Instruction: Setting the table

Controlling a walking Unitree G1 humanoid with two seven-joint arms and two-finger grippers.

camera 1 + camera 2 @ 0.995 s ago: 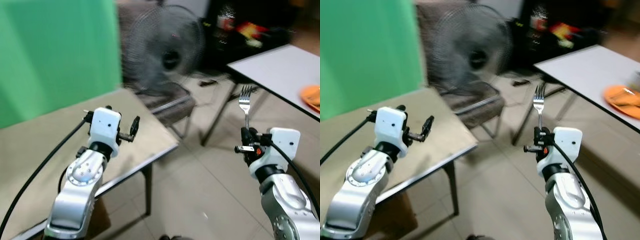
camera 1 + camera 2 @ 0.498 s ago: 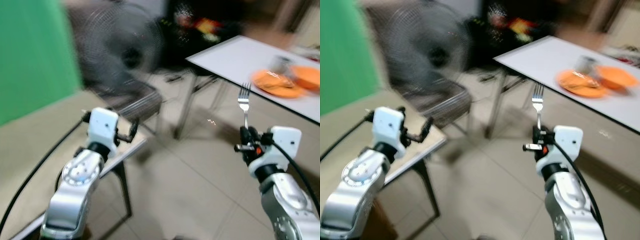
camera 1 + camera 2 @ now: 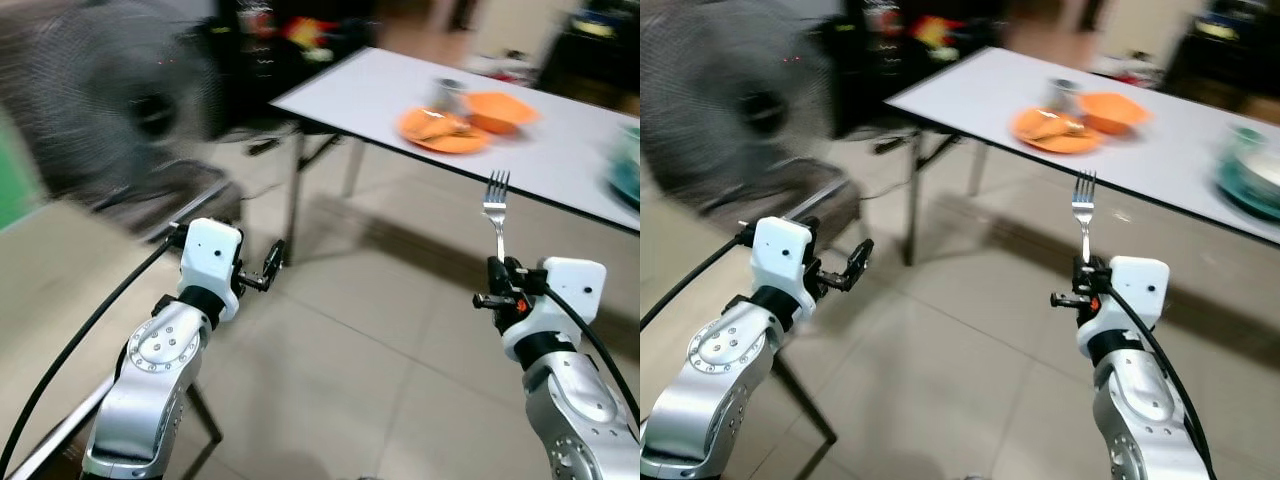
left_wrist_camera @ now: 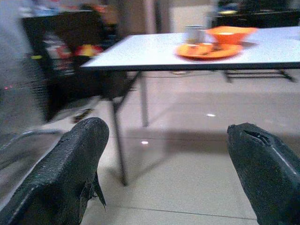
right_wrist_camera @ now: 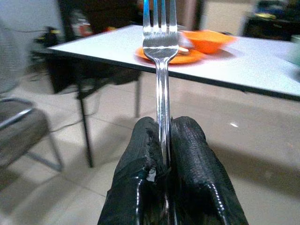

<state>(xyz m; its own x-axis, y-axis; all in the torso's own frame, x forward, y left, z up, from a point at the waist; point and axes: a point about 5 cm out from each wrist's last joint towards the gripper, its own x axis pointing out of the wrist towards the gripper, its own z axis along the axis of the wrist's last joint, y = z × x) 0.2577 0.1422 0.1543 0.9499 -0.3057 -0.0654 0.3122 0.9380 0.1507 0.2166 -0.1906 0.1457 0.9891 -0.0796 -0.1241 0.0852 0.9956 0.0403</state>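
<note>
Currently: right pincer (image 3: 497,290) clamped on level fork (image 3: 495,212), left pincer (image 3: 268,268) wide open, empty; keep fork level approaching white counter (image 3: 560,140) ahead, beside orange plate (image 3: 440,128).

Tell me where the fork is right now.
The fork points about level, tines ahead, clamped by its handle in the right gripper on the robot's right, above the floor and short of the white table with the orange plate.

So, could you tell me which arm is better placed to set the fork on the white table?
Right: its end effector already grips the fork about level, nearer the white table.
</note>
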